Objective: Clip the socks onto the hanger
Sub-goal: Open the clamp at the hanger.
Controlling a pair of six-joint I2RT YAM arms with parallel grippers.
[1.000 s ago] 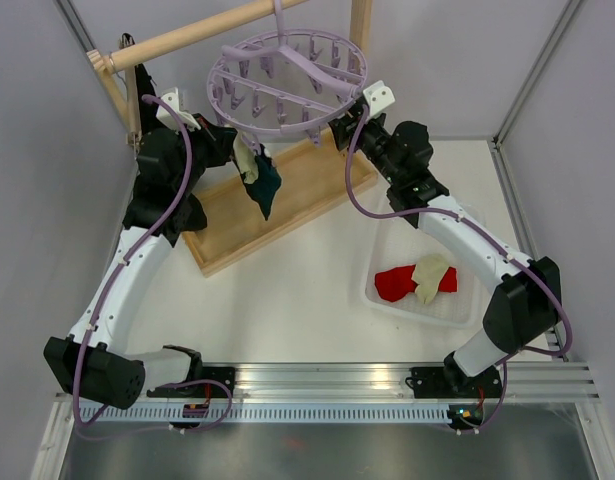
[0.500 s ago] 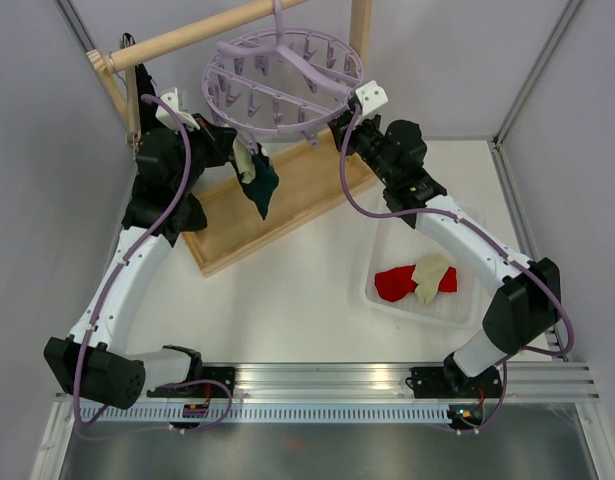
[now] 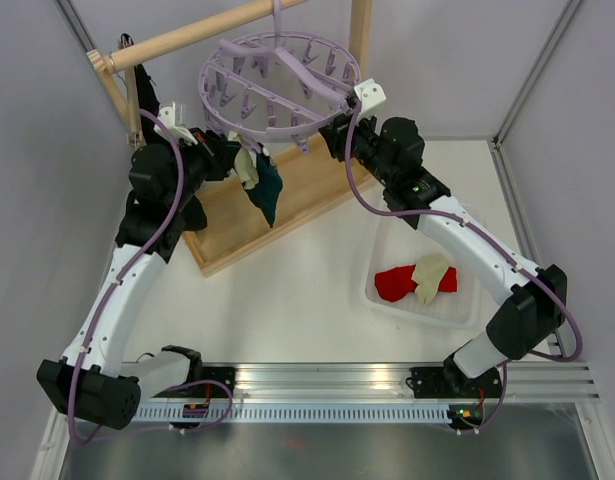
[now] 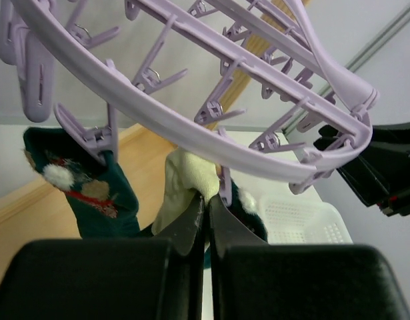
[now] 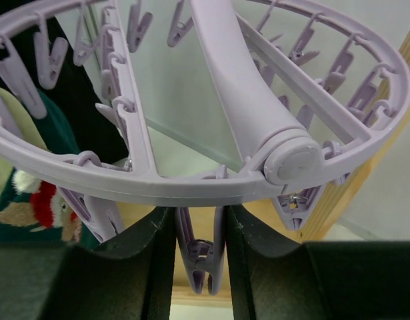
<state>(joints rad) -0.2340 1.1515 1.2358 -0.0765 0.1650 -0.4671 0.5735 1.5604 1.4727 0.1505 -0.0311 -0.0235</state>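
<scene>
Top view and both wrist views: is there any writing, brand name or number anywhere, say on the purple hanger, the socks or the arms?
No text can be read in any view.
Hanger: plain lavender plastic, no marking visible.
Teal sock: only a red, white and tan picture, no letters.
Left arm, right arm, white bin: no label seen; the small parts at the arm bases are too small to tell.

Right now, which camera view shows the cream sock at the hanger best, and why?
Left wrist: the cream sock sits centre frame, pinched in the left hand below the hanger. Top external shows it small beside the teal sock; right wrist shows only a pale sliver.
</scene>
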